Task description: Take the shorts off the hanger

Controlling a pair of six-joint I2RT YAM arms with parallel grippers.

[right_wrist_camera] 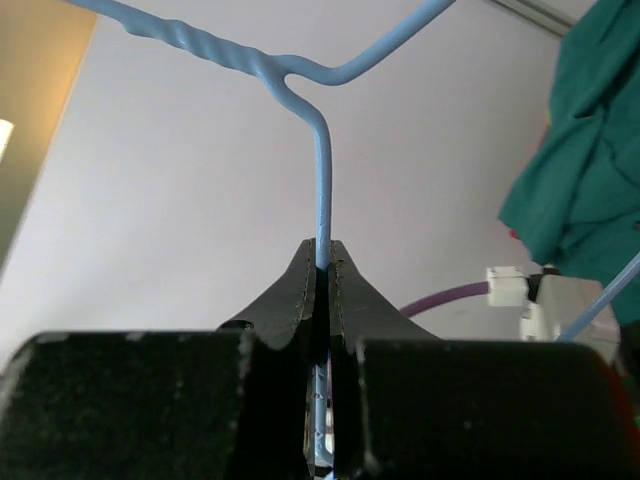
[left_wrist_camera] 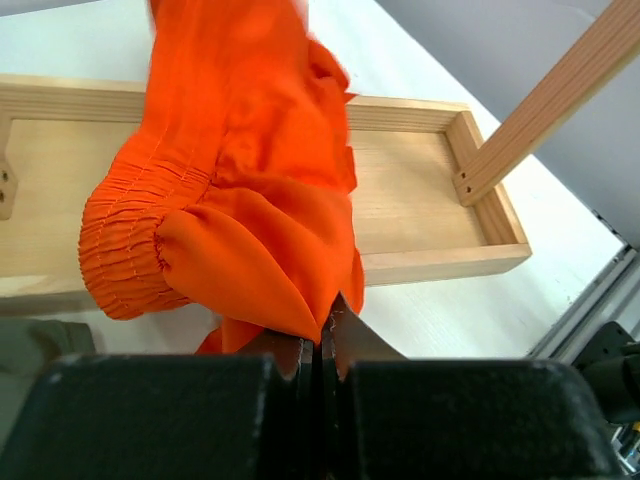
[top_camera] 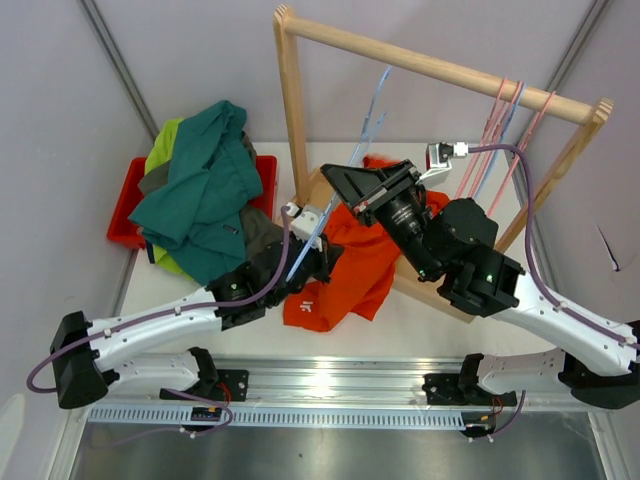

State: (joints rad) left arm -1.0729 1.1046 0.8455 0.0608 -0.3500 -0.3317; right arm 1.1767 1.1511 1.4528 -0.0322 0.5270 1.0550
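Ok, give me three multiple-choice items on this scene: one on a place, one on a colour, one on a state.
1. Where does the pile of teal and green clothes lie?
A. on the red bin at the table's left
B. on the wooden rail
C. under the right arm

2. What colour is the hanger wire held by the right gripper?
A. pink
B. light blue
C. white

3. How is the left gripper?
A. wide open above the table
B. shut on nothing
C. shut on the orange shorts

Answers:
1 A, the top view shows the pile heaped over the red bin.
2 B, the right wrist view shows light blue wire between its jaws.
3 C, the left wrist view shows orange cloth pinched between the closed jaws.
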